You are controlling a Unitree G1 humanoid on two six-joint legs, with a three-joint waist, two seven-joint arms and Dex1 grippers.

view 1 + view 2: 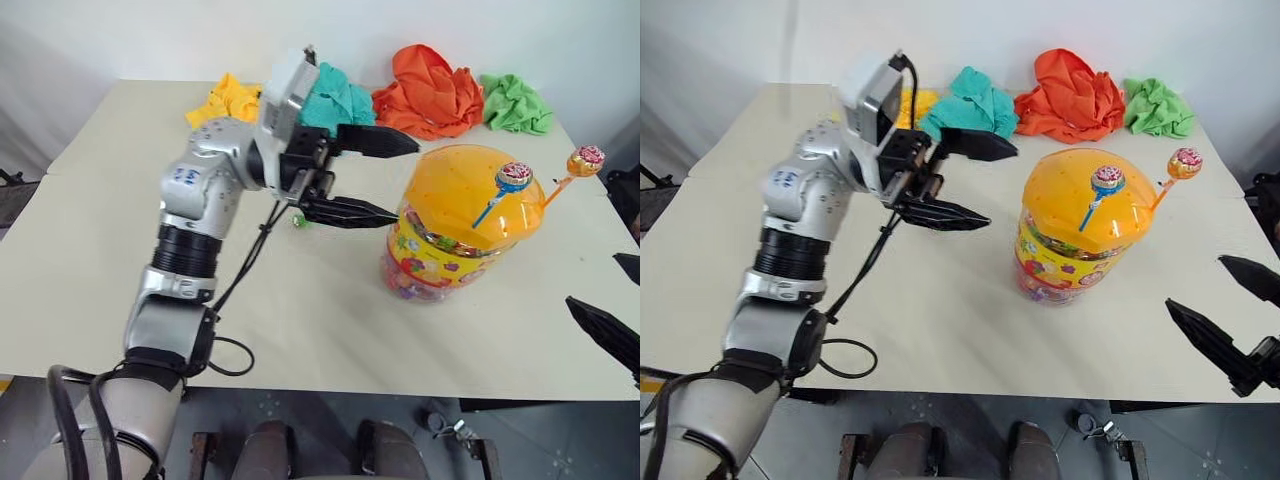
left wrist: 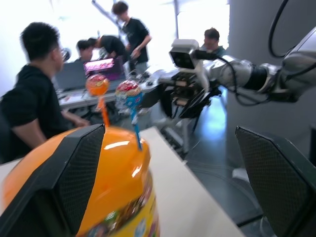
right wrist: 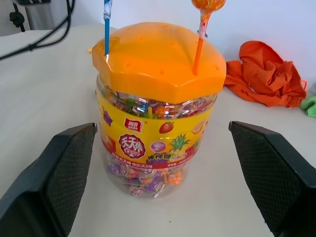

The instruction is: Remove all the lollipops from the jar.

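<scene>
Left hand [image 1: 385,178] open beside jar [image 1: 455,225] — crumpled cloths [image 1: 430,90] behind, two lollipops [image 1: 514,177] upright.

Clear jar [image 3: 157,148] with orange hole-dotted lid [image 3: 158,59] and yellow fruit-printed label band [image 3: 153,140], two lollipops [image 1: 514,177] with pink-patterned heads on blue and orange sticks, orange [image 1: 430,90], green [image 1: 515,103], teal [image 1: 338,100] and yellow [image 1: 228,100] cloths, off-white worktop [image 1: 330,320], black-fingered left hand [image 1: 375,178].
</scene>
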